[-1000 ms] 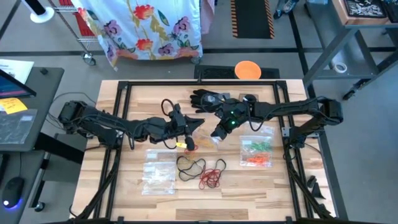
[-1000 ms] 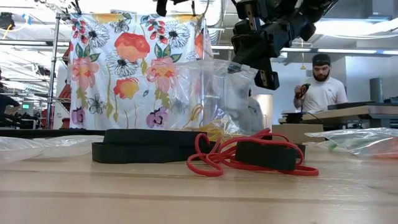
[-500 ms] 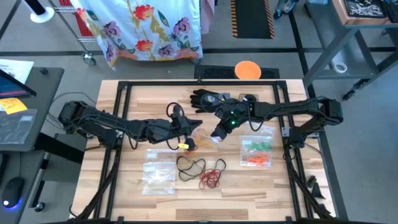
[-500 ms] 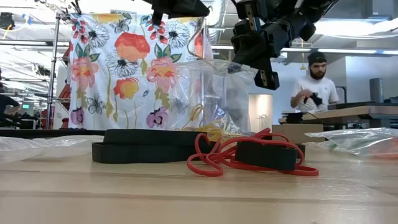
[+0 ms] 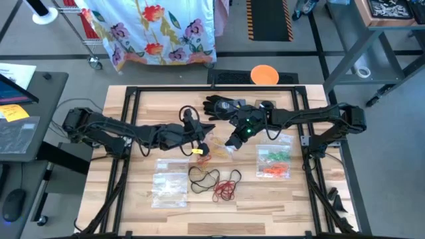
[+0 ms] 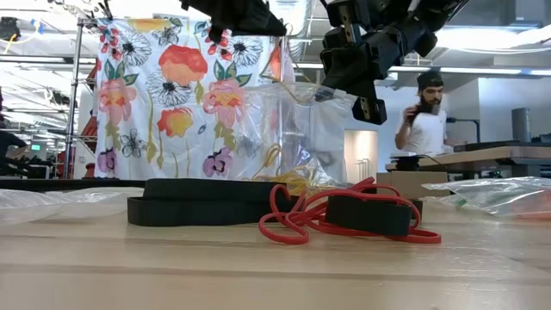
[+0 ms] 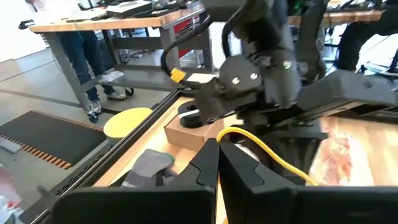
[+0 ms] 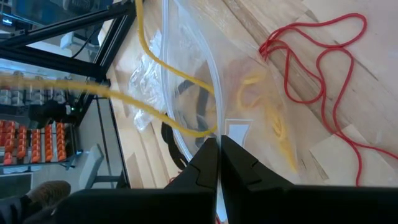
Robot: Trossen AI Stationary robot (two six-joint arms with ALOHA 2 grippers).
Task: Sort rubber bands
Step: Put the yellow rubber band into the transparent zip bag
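While the two arms met over the middle of the counter (image 5: 139, 192), the scene ran like this from left to right. At the left lay a clear bag (image 5: 169, 186) with what looked like pale bands inside, flat on the wood. Next came the left gripper (image 5: 198, 141), jaws clenched on a yellow band (image 7: 267, 149); that band was stretched long and thin, running from the jaws toward the mouth of the bag held by the other arm. Just below it, loose on the wood, sat the black bands (image 5: 202, 176) and beside them the red bands (image 5: 227, 187), still unsorted.

Right of centre, the right gripper (image 5: 232, 142) had its jaws clenched on the edge of a second clear bag (image 8: 186, 81), holding it up off the counter with the opening facing the left arm. A few yellow bands (image 8: 273, 118) already lay inside. I judged the next move turned on that line: the stretched band pointed into the opening, and the left arm was the one to feed it in.

Farthest right, a third bag (image 5: 273, 162) held green and orange bands. A black glove (image 5: 219, 105) lay at the far edge.
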